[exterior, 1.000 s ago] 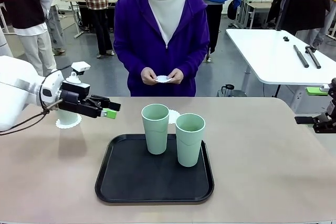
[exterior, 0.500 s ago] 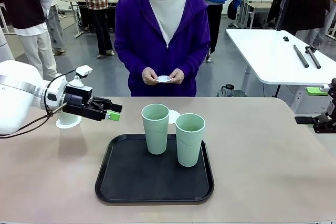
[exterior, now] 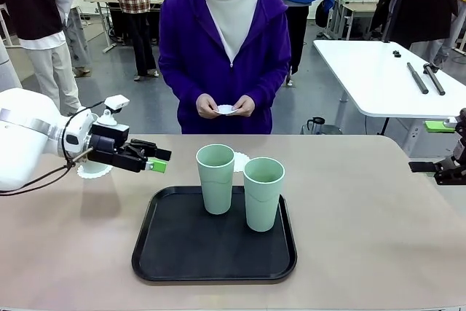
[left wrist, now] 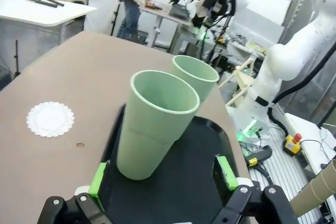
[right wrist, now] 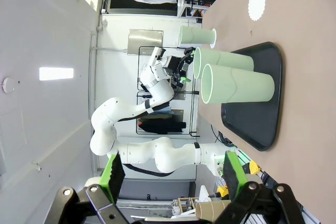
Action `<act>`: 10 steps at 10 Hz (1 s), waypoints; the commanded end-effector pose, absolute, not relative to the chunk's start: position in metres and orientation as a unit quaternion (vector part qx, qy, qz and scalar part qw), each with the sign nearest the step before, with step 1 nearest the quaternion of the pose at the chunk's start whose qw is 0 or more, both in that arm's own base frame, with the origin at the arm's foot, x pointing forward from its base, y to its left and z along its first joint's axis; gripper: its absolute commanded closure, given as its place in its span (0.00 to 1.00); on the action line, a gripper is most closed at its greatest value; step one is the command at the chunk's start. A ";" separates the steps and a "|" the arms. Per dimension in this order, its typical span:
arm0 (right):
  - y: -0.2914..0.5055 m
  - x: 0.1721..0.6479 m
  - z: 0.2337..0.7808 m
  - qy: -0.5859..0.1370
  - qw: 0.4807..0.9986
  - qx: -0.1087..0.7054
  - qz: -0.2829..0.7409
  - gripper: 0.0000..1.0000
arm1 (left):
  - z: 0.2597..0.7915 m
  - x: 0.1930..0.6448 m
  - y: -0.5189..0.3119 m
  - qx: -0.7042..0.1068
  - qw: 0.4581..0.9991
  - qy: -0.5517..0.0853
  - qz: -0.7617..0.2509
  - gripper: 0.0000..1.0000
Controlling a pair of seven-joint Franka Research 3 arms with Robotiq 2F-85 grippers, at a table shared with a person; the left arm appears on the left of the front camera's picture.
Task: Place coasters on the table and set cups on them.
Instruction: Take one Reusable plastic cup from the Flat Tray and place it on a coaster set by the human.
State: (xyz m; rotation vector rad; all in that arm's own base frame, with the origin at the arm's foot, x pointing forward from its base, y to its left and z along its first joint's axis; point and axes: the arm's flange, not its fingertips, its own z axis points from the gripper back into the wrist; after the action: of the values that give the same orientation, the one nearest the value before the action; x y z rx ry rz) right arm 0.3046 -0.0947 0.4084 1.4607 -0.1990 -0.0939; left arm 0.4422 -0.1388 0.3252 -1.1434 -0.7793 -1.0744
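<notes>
The left cup (exterior: 215, 178) is stood on the black tray (exterior: 189, 249), a bare coaster (exterior: 242, 159) laid just behind on the tabletop (exterior: 364, 238) seemingly for it, and the empty, spread left claw (exterior: 158, 160) is levelled at it, the right claw (right wrist: 173, 176) parked spread.

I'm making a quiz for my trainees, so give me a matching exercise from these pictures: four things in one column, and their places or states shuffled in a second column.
1 left hand
2 tray
3 bare coaster
4 person's hands

a carries two cups
b open, above the table
c grasp another coaster
d lies on the table beyond the tray

Pairs: 1-b, 2-a, 3-d, 4-c
</notes>
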 end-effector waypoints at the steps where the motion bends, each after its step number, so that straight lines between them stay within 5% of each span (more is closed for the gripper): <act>1: -0.095 0.306 0.408 -0.096 0.736 0.669 -0.038 0.00 | 0.301 0.440 -0.138 -0.538 0.602 -0.360 -0.467 0.00; 6: -0.095 0.306 0.408 -0.096 0.736 0.669 -0.038 0.00 | 0.262 0.429 -0.145 -0.557 0.499 -0.443 -0.495 0.00; 10: -0.095 0.306 0.408 -0.096 0.736 0.669 -0.038 0.00 | 0.249 0.428 -0.162 -0.532 0.520 -0.452 -0.492 0.00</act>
State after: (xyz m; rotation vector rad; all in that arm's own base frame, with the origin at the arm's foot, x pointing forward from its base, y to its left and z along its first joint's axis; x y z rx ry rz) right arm 0.3046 -0.0947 0.4084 1.4607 -0.1990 -0.0939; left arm 0.4272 -0.1520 0.2506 -1.3180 -1.0520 -1.2001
